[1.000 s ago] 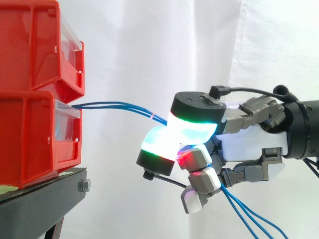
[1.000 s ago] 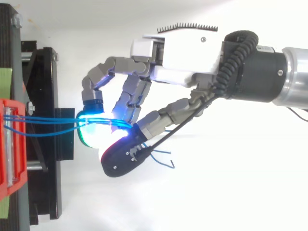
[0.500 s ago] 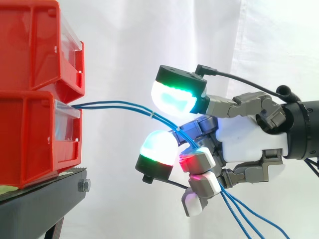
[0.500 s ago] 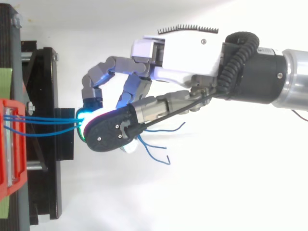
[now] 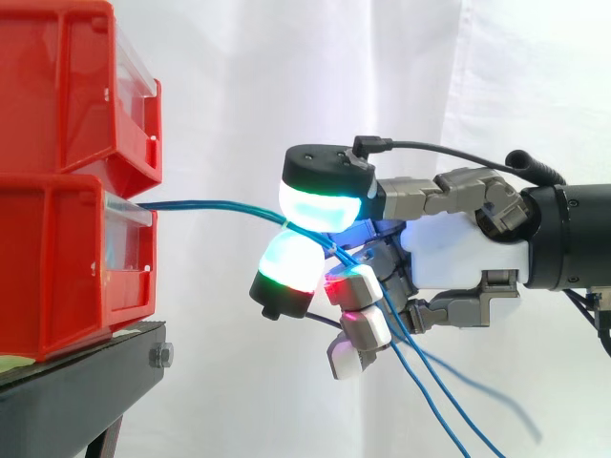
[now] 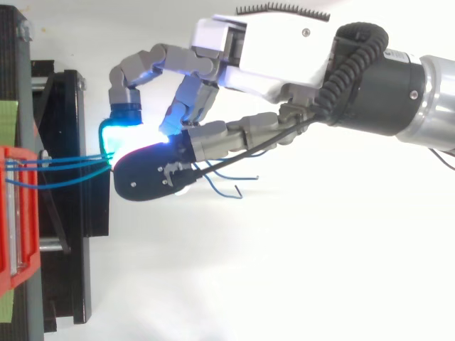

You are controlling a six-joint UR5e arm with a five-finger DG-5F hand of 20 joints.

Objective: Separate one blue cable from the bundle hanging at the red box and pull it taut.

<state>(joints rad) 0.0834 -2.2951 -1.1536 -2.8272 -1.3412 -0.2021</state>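
Observation:
Two red bins [image 5: 67,258] are stacked on a black stand at the left. A bundle of thin blue cables [image 5: 210,204] leaves the front of the lower bin [image 6: 14,213] and runs right to my hand [image 5: 458,262]. There the bundle passes between the glowing thumb pad [image 5: 320,202] above and a glowing finger pad [image 5: 289,265] below, which nearly meet on it. Behind the curled fingers the cables hang down to the right [image 5: 434,401]. From above, the cables [image 6: 67,165] reach the hand [image 6: 270,50] under the thumb's black back [image 6: 153,177], and their loose ends [image 6: 227,181] stick out beside it.
The black stand [image 5: 86,382] carries the bins, and its frame [image 6: 71,128] juts out toward the hand. A white curtain hangs behind. The arm comes in from the right edge.
The hand has moved closer to the bins. The thumb, lifted off the cables half a second ago, has come down onto them again. The hanging cable ends are swinging.

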